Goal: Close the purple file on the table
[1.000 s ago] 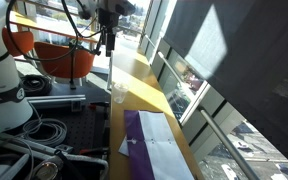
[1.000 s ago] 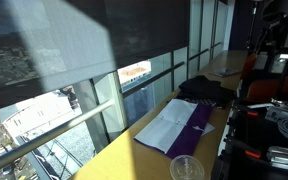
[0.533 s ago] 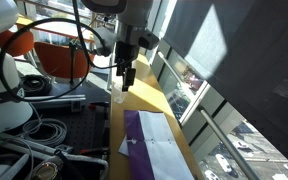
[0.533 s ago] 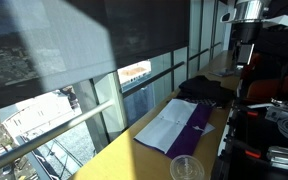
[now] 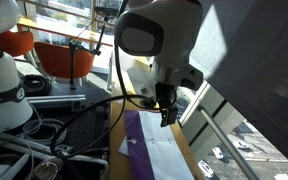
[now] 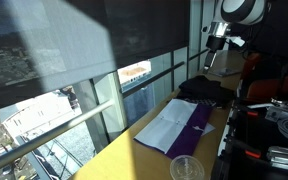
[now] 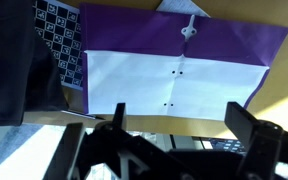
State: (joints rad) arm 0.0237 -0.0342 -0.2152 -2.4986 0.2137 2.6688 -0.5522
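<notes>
Hovering right above the purple file [image 7: 184,35], hand [image 7: 174,140] spread wide, nothing in it. Lying flat and open on the yellowish worktop [image 6: 119,152], white sheets [image 7: 174,85] showing.

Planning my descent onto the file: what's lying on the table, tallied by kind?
purple file: 1
cup: 1
black cloth: 1
checkered card: 1
pen: 1
white paper: 1
Total: 6

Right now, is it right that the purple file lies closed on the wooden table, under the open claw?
Not quite: the wrist view shows the purple file lying open, white sheets exposed. It is on the wooden table, under the open claw.
</notes>
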